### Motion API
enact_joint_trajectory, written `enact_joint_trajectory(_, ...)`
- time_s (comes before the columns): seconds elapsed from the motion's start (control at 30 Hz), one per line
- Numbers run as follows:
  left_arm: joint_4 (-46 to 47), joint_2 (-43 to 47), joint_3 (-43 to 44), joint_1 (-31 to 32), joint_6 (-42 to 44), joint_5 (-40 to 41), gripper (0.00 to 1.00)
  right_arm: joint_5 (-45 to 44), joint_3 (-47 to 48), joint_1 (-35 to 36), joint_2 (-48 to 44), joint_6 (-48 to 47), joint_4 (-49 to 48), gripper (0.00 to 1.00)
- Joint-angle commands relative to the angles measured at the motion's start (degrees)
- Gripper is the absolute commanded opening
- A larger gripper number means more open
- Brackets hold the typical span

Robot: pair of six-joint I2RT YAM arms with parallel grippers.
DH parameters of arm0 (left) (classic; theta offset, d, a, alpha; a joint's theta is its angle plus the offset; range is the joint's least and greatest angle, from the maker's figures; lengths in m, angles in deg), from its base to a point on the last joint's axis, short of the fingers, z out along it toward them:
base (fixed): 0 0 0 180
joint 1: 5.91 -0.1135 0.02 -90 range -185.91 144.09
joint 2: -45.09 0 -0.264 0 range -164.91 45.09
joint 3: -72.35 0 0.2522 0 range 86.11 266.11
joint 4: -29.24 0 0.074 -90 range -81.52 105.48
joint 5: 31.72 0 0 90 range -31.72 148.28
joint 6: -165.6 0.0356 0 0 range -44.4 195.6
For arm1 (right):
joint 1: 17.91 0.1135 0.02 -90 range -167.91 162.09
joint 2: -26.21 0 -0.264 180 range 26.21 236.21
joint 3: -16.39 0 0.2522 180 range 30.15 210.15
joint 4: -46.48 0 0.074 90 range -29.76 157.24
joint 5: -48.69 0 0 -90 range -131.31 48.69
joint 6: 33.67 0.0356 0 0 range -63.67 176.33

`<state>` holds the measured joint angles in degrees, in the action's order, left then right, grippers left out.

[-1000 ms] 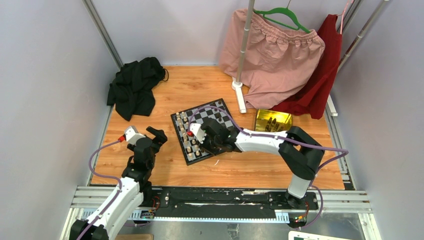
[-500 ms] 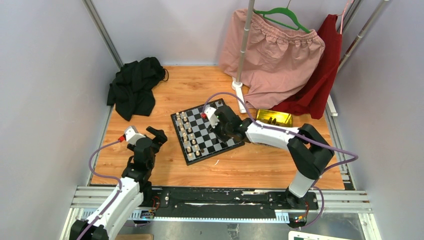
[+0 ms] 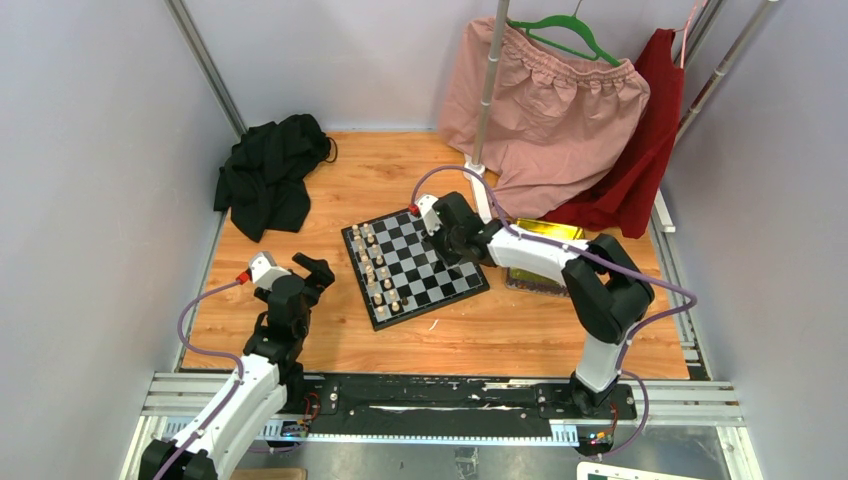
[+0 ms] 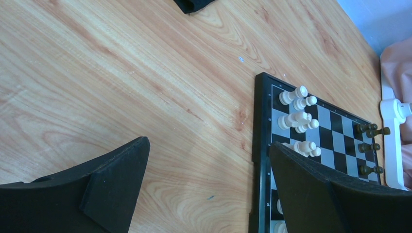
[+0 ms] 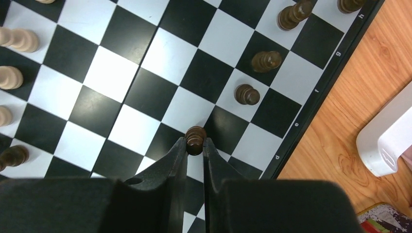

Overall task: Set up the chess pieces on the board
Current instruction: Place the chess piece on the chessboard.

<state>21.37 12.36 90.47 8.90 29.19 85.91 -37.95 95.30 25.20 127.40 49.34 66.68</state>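
Chequered board (image 5: 111,73), dark chessman (image 5: 195,139) clamped in right hand (image 5: 195,147)

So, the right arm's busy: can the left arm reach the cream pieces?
Likely yes: the left gripper hangs open just beside the board, nothing lying between it and the cream pieces.
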Motion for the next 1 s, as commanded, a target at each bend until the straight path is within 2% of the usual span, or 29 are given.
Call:
enact_joint_trajectory(0.0, 1.0, 0.0, -0.5, -0.2, 1.0, 0.8, 1.00, -0.8, 2.6, -1.5, 2.0, 0.8, 0.5, 0.09)
enact_joint_trajectory(0.6, 1.4, -0.6, -0.4, -0.2, 1.1, 0.7, 1.00, -1.5, 3.8, -3.6, 5.2, 1.8, 0.2, 0.09)
enact_joint_trajectory(0.97, 1.1, -0.3, -0.5, -0.2, 1.0, 0.7, 1.00, -1.9, 3.5, -3.6, 3.5, 1.6, 0.3, 0.34)
